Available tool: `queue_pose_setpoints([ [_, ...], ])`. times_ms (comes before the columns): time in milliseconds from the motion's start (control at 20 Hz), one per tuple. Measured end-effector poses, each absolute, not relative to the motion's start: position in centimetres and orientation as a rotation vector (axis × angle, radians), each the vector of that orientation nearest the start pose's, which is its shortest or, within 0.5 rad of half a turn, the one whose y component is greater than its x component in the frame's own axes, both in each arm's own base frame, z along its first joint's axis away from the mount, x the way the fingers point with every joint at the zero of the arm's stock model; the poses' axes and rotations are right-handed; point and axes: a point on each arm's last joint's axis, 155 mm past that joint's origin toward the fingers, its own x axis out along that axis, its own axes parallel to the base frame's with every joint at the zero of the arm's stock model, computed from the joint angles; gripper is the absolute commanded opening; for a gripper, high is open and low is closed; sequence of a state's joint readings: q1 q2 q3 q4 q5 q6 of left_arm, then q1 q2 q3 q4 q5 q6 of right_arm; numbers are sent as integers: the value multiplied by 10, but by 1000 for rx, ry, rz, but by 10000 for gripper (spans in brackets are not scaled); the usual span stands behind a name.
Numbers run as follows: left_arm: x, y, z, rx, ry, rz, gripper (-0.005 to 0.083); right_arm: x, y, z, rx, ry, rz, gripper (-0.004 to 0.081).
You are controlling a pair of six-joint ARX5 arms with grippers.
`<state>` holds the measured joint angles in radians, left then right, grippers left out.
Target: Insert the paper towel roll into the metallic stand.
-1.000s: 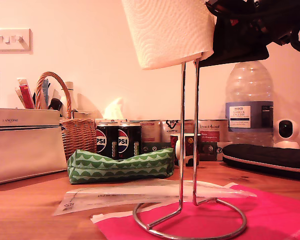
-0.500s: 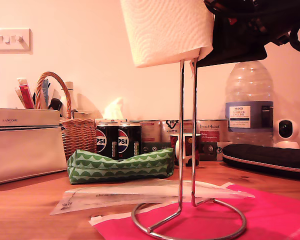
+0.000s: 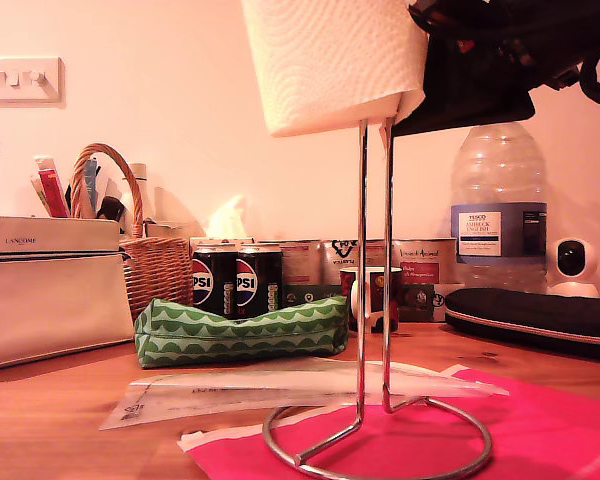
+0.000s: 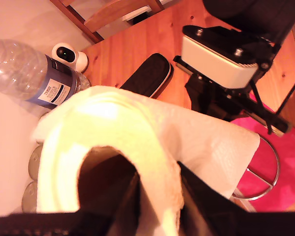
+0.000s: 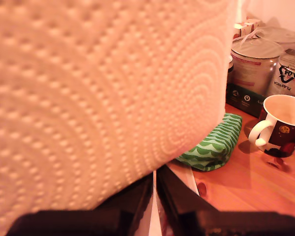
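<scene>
A home: wooden table (image 3: 60, 410), wicker basket (image 3: 155, 270), mug (image 5: 280, 125).

Black robot arm (image 3: 500, 60) hardware fills the exterior view's upper right: a dark boxy block, black cables looping off it, a small red patch among the dark parts. In the first wrist view, the other arm (image 4: 231, 59) shows a white rectangular housing with rounded corners, two small screws on its top face, a black frame and thin black rods beneath
</scene>
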<state>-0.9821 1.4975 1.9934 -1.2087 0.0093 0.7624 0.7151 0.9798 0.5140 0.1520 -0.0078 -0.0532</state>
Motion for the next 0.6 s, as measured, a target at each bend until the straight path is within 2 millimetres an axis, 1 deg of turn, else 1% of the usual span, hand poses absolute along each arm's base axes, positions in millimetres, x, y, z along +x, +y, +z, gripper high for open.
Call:
queue_pose_setpoints([
  [100,211,-319,369,1016,272,-1181,240,270,235,187,-166,288,718,-13],
  [300,214,-323,363,1021,285,-1183,240,271,231,184,-189,291,705,-13],
  [600,215,-324,361,1005,294,-1202,242,280,215,187,-220,287,649,-13],
])
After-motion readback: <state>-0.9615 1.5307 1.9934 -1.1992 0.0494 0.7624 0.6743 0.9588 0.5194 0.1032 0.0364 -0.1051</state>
